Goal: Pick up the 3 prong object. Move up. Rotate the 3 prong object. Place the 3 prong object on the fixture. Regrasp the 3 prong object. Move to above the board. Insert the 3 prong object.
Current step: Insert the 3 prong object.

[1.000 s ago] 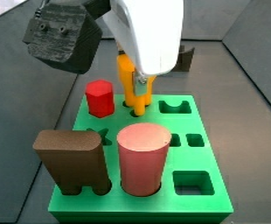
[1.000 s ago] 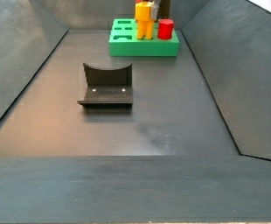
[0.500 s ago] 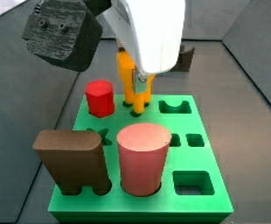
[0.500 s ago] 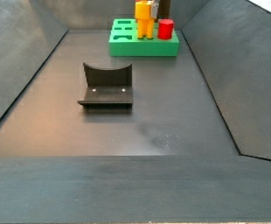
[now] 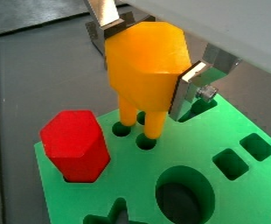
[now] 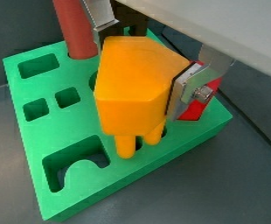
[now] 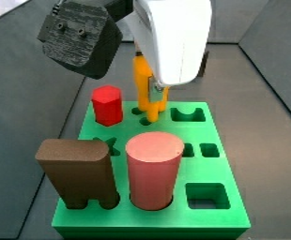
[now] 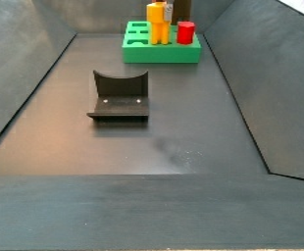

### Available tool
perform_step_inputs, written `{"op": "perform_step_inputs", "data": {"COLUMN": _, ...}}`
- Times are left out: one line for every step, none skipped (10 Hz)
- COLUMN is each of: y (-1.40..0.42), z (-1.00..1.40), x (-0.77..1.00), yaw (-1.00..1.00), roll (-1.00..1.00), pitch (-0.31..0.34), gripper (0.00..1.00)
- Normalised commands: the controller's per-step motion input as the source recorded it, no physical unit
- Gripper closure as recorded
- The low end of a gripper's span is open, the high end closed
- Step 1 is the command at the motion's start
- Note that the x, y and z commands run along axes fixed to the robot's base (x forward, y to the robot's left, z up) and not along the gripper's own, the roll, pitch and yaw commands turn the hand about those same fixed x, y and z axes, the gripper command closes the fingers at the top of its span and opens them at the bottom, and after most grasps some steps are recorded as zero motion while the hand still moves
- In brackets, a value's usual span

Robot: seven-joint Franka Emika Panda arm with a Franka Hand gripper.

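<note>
Light is even and fairly bright, falling from above. In a wrist view the gripper [image 5: 149, 66] is soft with blur, and the 3 prong object [image 5: 149, 72] casts a faint shadow onto the board [image 5: 237, 188]. A pale sheen marks the grey floor [image 8: 181, 152] at lower centre. All frames are coarse and low in resolution.

one hand [image 5: 152, 80] (above board), one board [image 7: 208, 169], three pegs (in board)

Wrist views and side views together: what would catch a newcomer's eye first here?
The yellow-orange 3 prong object, clamped between the gripper fingers, stands upright with its prongs near the small round holes of the bright green board. Next, the red hexagonal peg beside it, and nearer in a side view, the pink cylinder and brown block.
</note>
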Motion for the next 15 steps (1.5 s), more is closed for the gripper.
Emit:
{"op": "perform_step_inputs", "data": {"y": 0.00, "z": -0.06, "x": -0.06, "yaw": -0.05, "roll": -0.12, "pitch": 0.059, "gripper": 1.00}}
{"op": "perform_step_inputs", "data": {"y": 0.00, "z": -0.18, "x": -0.09, "yaw": 0.00, "roll": -0.24, "pitch": 0.017, "gripper": 1.00}}
{"op": "perform_step_inputs", "data": {"y": 0.00, "z": -0.15, "x": -0.11, "yaw": 0.00, "roll": -0.28, "pitch": 0.004, "gripper": 1.00}}
{"op": "perform_step_inputs", "data": {"y": 0.00, "z": -0.08, "x": -0.12, "yaw": 0.03, "roll": -0.33, "pitch": 0.000, "gripper": 1.00}}
{"op": "perform_step_inputs", "data": {"y": 0.00, "z": -0.05, "x": -0.16, "yaw": 0.00, "roll": -0.28, "pitch": -0.001, "gripper": 1.00}}
{"op": "perform_step_inputs", "data": {"y": 0.00, "z": -0.04, "x": 0.00, "yaw": 0.00, "roll": -0.05, "pitch": 0.000, "gripper": 1.00}}
{"op": "perform_step_inputs", "data": {"y": 0.00, "z": -0.01, "x": 0.00, "yaw": 0.00, "roll": 0.01, "pitch": 0.000, "gripper": 1.00}}
{"op": "perform_step_inputs", "data": {"y": 0.00, "z": -0.04, "x": 0.00, "yaw": 0.00, "roll": 0.00, "pitch": 0.164, "gripper": 1.00}}
{"op": "perform_step_inputs", "data": {"y": 0.00, "z": -0.01, "x": 0.00, "yaw": 0.01, "roll": -0.03, "pitch": 0.256, "gripper": 1.00}}
{"op": "perform_step_inputs", "data": {"y": 0.00, "z": 0.00, "x": 0.00, "yaw": 0.01, "roll": -0.14, "pitch": 0.151, "gripper": 1.00}}
{"op": "perform_step_inputs", "data": {"y": 0.00, "z": 0.00, "x": 0.00, "yaw": 0.00, "roll": -0.12, "pitch": 0.134, "gripper": 1.00}}
{"op": "perform_step_inputs", "data": {"y": 0.00, "z": -0.05, "x": -0.10, "yaw": 0.00, "roll": -0.10, "pitch": 0.091, "gripper": 1.00}}
{"op": "perform_step_inputs", "data": {"y": -0.08, "z": -0.01, "x": -0.27, "yaw": 0.00, "roll": -0.08, "pitch": 0.060, "gripper": 1.00}}
{"op": "perform_step_inputs", "data": {"y": -0.07, "z": 0.00, "x": -0.29, "yaw": 0.00, "roll": -0.02, "pitch": 0.083, "gripper": 1.00}}
{"op": "perform_step_inputs", "data": {"y": -0.03, "z": 0.00, "x": -0.23, "yaw": 0.00, "roll": -0.01, "pitch": 0.100, "gripper": 1.00}}
